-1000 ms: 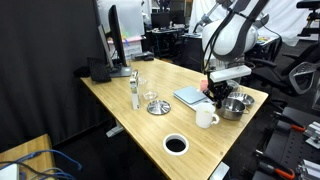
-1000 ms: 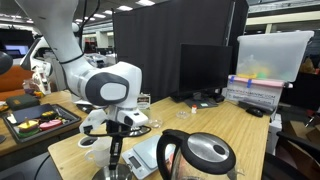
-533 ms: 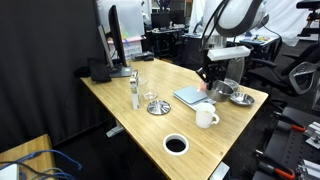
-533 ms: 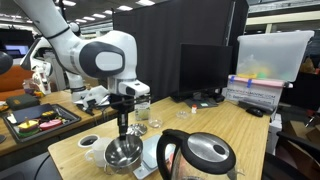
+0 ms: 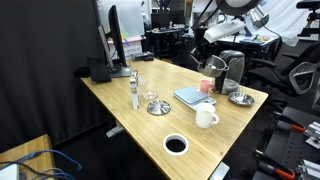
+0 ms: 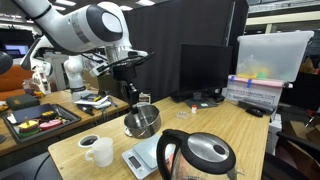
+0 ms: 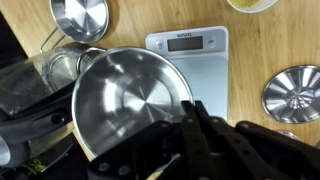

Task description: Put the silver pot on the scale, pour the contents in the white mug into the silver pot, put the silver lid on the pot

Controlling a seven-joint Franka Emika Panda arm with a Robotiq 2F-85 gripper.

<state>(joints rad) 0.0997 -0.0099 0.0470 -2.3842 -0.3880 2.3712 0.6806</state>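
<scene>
Silver pot hangs above the table in an exterior view, with the scale lower and nearer the camera. In an exterior view the pincer is clamped on the pot rim, above and behind the scale. Wrist view: pot overlaps the scale's picture-left edge. I judge I need to centre it, then lower.

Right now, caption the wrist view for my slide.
Pincer shut on the silver pot at its rim; scale and silver lid lie below.

Brand name printed on the scale.
</scene>
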